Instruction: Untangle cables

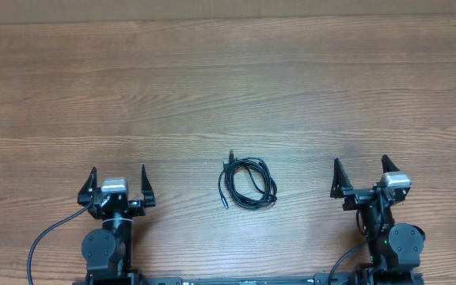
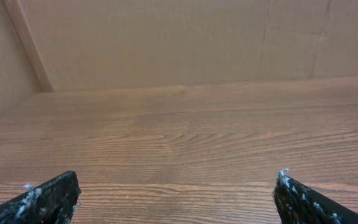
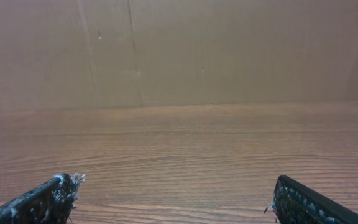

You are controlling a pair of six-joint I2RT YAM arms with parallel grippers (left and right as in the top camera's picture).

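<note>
From overhead, the cables (image 1: 246, 183) lie as one small tangle of thin, glossy black cord on the counter (image 1: 228, 79), a brown wood-grain surface whose grain runs left to right. The tangle sits near the robot's edge, between the two arms and well apart from both. It forms a loose oval of overlapping loops, its long axis running roughly from the near edge toward the far one. One small plug end pokes out at the far left corner, pointing away from the robot, and a loose tail runs down the left side with its tip toward the robot. The left fingers (image 1: 89, 190) and right fingers (image 1: 338, 184) are spread wide, grasping nothing. The left wrist view shows only the two black, white-scuffed fingertips (image 2: 48, 198) at the bottom corners, bare grain between them and a beige panel (image 2: 166, 43) behind. The right wrist view gives the same: scuffed black fingertips (image 3: 45, 200) wide apart, and the panel (image 3: 229, 50). Only the overhead view shows the cables.
</note>
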